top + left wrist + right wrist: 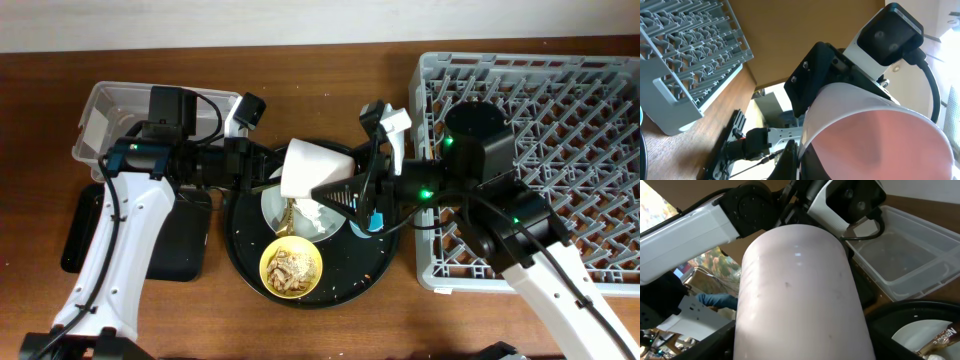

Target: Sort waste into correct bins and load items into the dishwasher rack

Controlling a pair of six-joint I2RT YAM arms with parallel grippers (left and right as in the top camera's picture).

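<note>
The pink cup (318, 165) hangs tilted above the large round black tray (245, 255), held between both arms. My left gripper (280, 172) pinches its rim, and the cup's pink inside (880, 145) fills the left wrist view beside my finger (799, 162). My right gripper (328, 190) is closing round the cup's body (800, 280), fingers (795, 347) on either side. Below lie the pale plate (275, 208) with the gold-brown wrapper (290, 213), and the yellow bowl (291, 268) of brown food scraps. The light blue cup (366, 223) peeks from under the right gripper. The paper wad lies on the plate beside the wrapper.
The grey dishwasher rack (560, 150) fills the right side and shows in the left wrist view (685, 55). The clear tub (105, 115) stands at the back left, also in the right wrist view (900, 255). The shallow black tray (185, 250) lies under my left arm.
</note>
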